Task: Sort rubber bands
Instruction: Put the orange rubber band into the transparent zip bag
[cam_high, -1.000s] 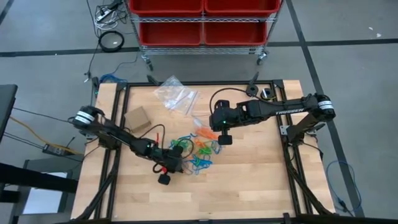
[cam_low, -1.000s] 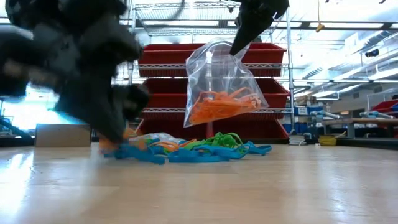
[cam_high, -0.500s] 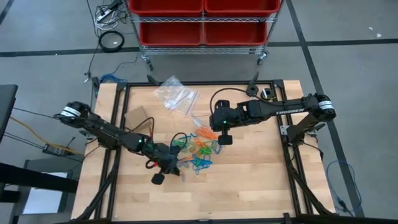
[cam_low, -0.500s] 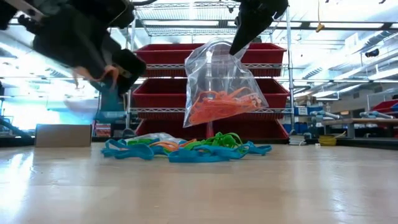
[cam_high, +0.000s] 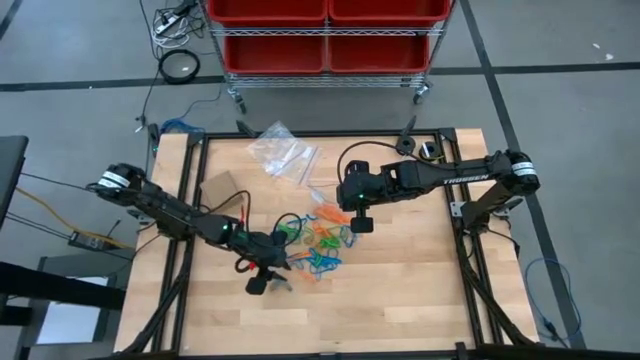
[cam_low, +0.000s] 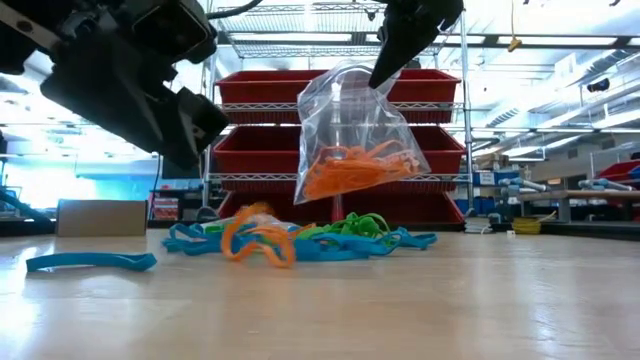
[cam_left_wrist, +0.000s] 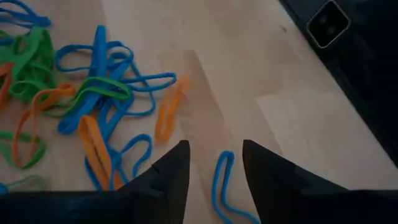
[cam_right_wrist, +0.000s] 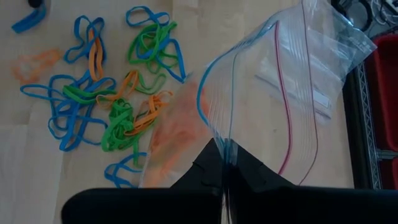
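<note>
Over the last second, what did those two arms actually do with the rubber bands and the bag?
The left gripper lifted off the pile of rubber bands and opened. An orange band it had carried up is now dropping onto the pile, and a blue band now lies alone on the table beside it. The right gripper stayed shut on the clear bag of orange bands, hanging in the same place.

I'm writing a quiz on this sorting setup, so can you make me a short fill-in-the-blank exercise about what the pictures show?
1. The right tool holds a clear bag containing rubber bands of the colour ____.
2. The loose pile of rubber bands lies on the wooden ____.
3. Apart from the pile, in front of the left tool, lies a single band coloured ____.

Missing words: orange; table; blue
</note>
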